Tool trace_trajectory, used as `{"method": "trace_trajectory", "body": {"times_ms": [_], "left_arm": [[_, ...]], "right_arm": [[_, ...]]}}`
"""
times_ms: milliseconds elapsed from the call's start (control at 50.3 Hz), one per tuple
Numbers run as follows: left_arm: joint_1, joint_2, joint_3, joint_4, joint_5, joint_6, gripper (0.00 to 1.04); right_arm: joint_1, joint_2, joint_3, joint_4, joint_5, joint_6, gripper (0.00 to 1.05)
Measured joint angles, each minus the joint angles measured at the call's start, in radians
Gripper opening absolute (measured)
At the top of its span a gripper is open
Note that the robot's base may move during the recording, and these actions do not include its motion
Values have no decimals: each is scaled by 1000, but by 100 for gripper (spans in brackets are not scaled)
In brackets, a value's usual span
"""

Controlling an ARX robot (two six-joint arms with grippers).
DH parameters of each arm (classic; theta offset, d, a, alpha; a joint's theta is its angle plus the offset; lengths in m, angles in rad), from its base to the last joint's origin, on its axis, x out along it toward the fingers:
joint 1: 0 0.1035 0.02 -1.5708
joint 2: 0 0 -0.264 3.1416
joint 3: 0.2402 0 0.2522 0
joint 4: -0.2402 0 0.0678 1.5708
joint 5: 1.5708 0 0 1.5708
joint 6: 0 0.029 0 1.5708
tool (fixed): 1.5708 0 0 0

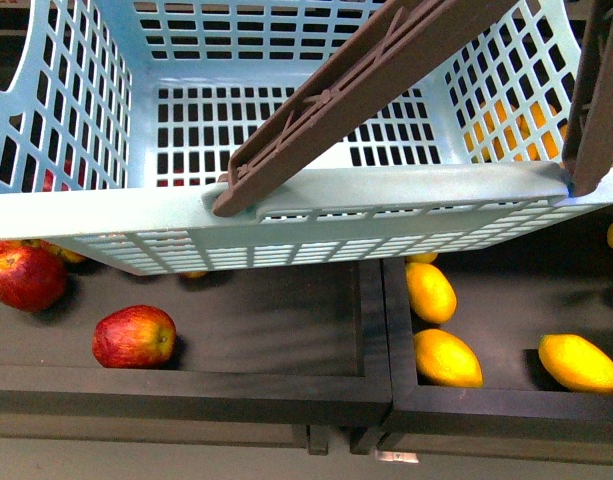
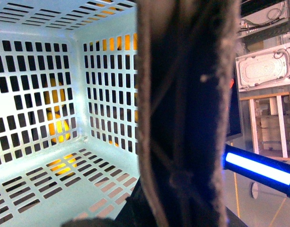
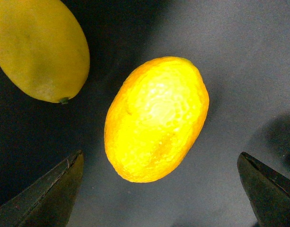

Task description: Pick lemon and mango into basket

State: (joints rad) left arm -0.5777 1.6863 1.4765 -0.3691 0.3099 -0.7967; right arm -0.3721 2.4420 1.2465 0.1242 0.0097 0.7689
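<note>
Dark tray, lemon near wide-spread jaws

In front of me a round red apple lies in a black tray compartment, another red apple near it.

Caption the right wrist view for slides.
Open right gripper over dimpled bright-yellow oval lemon; smooth yellow mango nearby.

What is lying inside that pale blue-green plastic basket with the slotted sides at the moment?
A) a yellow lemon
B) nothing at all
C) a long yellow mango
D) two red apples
B: the slotted floor of the pale aqua plastic basket is bare, while the round red apples and the yellow fruits lie outside it in the dark trays.
</note>
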Motion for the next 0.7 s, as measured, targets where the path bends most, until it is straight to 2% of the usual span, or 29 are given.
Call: {"method": "trace_trajectory", "body": {"times_ms": [616, 696], "left_arm": [[0, 0, 0, 0, 0, 0, 4], [0, 0, 0, 0, 1, 0, 4]], "right_arm": [[-2, 124, 166, -80, 17, -2, 96], [-4, 131, 175, -84, 16, -6, 85]]}}
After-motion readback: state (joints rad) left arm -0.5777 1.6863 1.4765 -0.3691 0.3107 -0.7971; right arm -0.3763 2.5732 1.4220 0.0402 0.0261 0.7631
